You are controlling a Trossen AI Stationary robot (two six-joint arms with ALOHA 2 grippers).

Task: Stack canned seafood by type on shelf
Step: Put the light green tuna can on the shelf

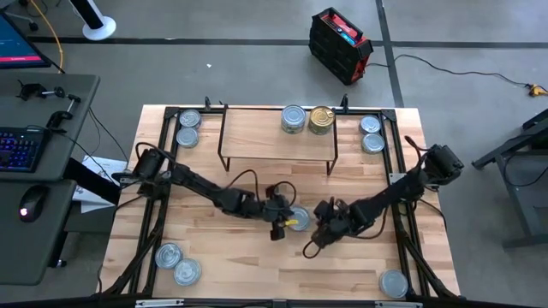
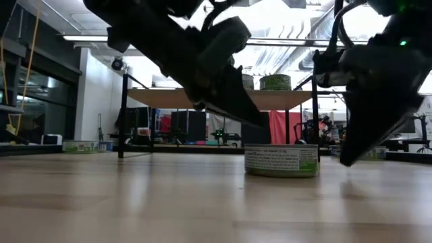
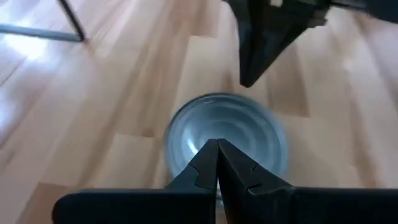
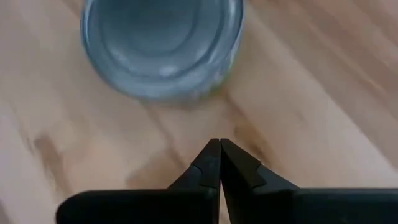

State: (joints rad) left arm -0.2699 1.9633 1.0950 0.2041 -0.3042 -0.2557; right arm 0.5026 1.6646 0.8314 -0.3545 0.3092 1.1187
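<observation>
Overhead view puts both arms over one tin (image 1: 299,220) in the middle of the table (image 1: 214,257), out in front of the shelf (image 1: 276,133). Left gripper (image 1: 281,221) sits right at that tin's left edge, its fingers pressed together and holding nothing (the left wrist view shows the tips meeting over the silver lid). Right gripper (image 1: 318,235) hangs just beside the tin on the other side, fingers also together, the tin lying untouched ahead of the tips in its wrist view. Up on the shelf, a silver tin (image 1: 293,119) and a gold tin (image 1: 322,119) stand side by side; more tins wait near the table's corners. Handling-wise, this tin looks rigid, squat and fairly light, with a slick label-wrapped wall. Best bet: spread the fingers and pinch across the side wall, not the lid.
</observation>
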